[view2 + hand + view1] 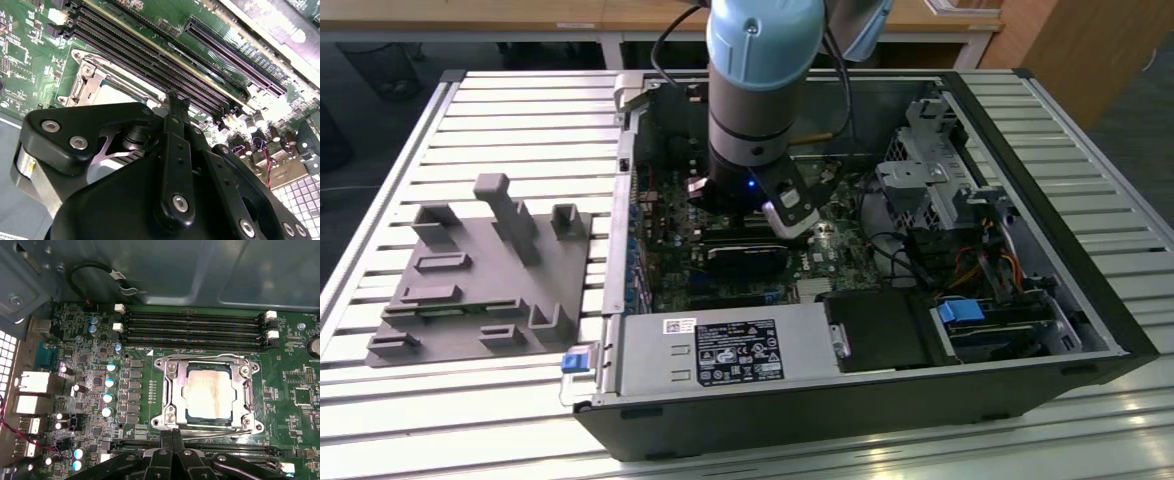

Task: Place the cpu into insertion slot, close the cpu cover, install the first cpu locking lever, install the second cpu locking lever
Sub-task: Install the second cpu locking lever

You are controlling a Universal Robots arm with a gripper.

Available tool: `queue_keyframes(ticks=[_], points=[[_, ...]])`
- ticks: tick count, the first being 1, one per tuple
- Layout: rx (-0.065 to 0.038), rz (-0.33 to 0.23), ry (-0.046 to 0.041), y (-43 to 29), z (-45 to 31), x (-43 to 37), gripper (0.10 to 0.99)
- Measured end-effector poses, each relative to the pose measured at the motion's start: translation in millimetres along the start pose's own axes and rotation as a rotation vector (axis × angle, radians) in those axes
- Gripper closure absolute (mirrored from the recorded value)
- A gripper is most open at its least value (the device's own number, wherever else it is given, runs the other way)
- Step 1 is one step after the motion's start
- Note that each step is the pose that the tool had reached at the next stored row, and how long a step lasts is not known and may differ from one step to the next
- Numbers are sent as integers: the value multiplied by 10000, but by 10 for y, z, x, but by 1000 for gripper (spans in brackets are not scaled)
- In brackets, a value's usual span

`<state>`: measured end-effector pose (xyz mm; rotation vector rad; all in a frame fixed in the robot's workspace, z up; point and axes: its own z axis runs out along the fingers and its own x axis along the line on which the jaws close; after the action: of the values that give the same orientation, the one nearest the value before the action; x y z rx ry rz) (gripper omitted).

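Note:
In the first wrist view the cpu (pixel 207 392), a silvery square chip, lies flat in the insertion slot on the green motherboard. The cpu cover (pixel 171 390), a thin metal frame, is down around it. One thin locking lever (pixel 220 430) runs along the socket edge nearest my gripper, and another rod (pixel 200 356) lies along the far edge. My gripper (pixel 173 434) is shut, its black fingertips together right at the end of the near lever. The second wrist view shows the gripper (pixel 172 100) beside the socket's metal frame (pixel 95 85). In the exterior view the arm reaches down into the open computer case (pixel 761 215).
Long black memory slots (pixel 195 322) run beyond the socket, and more sit under the gripper. Capacitors (pixel 107 382) and rear ports (pixel 32 382) stand to one side. A power supply (pixel 720 350), a drive cage (pixel 947 190) and a grey fixture (pixel 480 270) at the exterior view's left surround the work area.

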<state>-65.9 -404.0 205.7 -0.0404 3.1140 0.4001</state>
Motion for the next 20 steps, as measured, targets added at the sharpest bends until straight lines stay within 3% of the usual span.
queue_keyframes(ticks=[9,13,20], points=[[-155,2,-4,-37,13,48,980],[-192,0,-5,-47,49,62,980],[-350,1,-9,-64,110,65,980]])
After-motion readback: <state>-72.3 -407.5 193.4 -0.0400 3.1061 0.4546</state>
